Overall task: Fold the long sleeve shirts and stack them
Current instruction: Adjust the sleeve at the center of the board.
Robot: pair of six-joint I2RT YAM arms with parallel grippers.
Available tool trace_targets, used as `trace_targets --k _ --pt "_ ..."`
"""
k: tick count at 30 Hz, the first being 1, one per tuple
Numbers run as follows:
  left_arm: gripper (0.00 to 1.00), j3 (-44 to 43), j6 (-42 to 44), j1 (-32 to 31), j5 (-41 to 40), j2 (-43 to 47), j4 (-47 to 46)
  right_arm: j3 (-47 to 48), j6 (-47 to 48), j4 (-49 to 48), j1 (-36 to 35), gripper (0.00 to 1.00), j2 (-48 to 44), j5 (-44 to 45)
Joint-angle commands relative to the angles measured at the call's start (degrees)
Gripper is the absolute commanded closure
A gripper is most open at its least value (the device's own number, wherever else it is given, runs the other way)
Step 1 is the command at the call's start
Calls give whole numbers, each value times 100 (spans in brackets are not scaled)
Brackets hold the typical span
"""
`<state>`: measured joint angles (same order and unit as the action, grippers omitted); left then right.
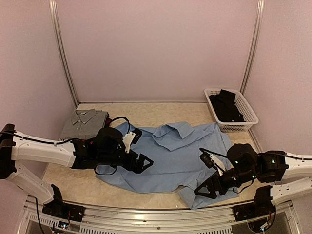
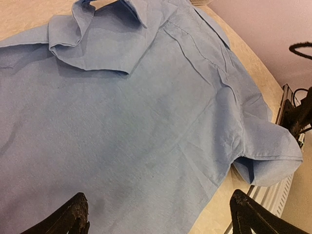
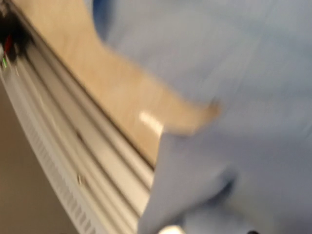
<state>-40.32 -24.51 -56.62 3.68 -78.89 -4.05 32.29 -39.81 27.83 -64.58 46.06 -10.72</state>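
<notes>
Nearest me, my right pincer (image 1: 205, 190) sits low over the near right corner of the light blue shirt (image 1: 175, 156), close to the counter's (image 1: 78, 183) front rail (image 1: 161, 218). Its wrist view is smeared with blur, showing only blue cloth, counter and rail, so I cannot tell how its jaws stand or whether they have any cloth.

My left pincer (image 1: 142, 163) hangs over the shirt's left side. In its wrist view, both fingers (image 2: 73, 217) are spread wide with nothing between them and the cloth lying flat beneath.

The blue shirt is spread across the middle of the counter, with its collar (image 1: 170, 131) toward the far side and a sleeve end curled over on the right.

Further back on the left lies the folded grey shirt (image 1: 85, 124), just beside the blue one. At the far right corner stands a white mesh basket (image 1: 240, 126) holding dark clothing (image 1: 226, 107).
</notes>
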Motion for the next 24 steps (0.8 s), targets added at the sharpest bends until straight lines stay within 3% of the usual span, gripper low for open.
trace_targets --k 1,4,9,14,18,20,23,24 --pt "4 -310 -100 -33 -223 -341 -249 -196 -742 -283 -1041 25 401 768" --pt "4 -358 -160 -58 -245 -513 -225 -40 -825 -201 -1503 25 1052 1128" --pt "4 -280 -253 -136 -316 -501 -267 136 -800 -401 -1569 29 1843 1487" --pt "4 -182 -261 -163 -352 -353 -246 421 -665 -430 -1568 43 2182 1849" --pt "4 -178 -185 -163 -544 -303 -189 562 -343 -928 -1569 58 2423 1614" --pt "3 -178 -149 -165 -597 -283 -150 709 -286 -931 -1569 72 2596 1617" --pt "3 -174 -92 -163 -672 -243 -122 1151 -294 -151 -1567 100 2745 1881" --pt "2 -170 -77 -163 -706 -226 -122 1334 -305 219 -1567 100 2751 1991"
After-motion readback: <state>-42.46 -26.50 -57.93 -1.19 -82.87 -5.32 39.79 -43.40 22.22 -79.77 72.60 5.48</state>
